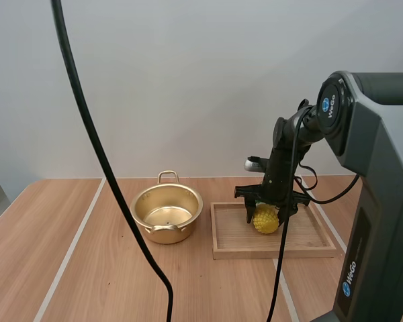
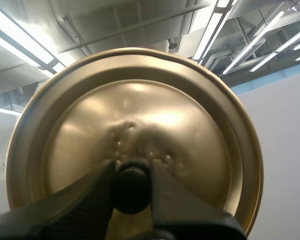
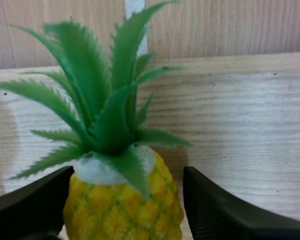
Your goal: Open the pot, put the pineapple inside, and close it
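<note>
My right claw (image 1: 265, 216) released, fingers (image 3: 225, 215) flanking one pineapple (image 3: 122, 205); long axis along them, crown pointing ahead. Left claw (image 2: 131, 170) clenched on one lid (image 2: 140, 110). One pot (image 1: 166, 213), one tray (image 1: 275, 249).

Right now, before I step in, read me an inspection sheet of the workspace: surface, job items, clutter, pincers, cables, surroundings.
Surface: wooden table with pale stripes running along it.
Job's things: gold pot open, nothing inside; lid off the pot; pineapple on the wooden tray beside the pot.
Clutter: nothing seen.
Pincers: left pincer shut on the lid's black knob; right pincer open, fingers flanking the pineapple.
Cables: nothing seen beyond the rig's own.
Surroundings: plain pale wall behind the table.
</note>
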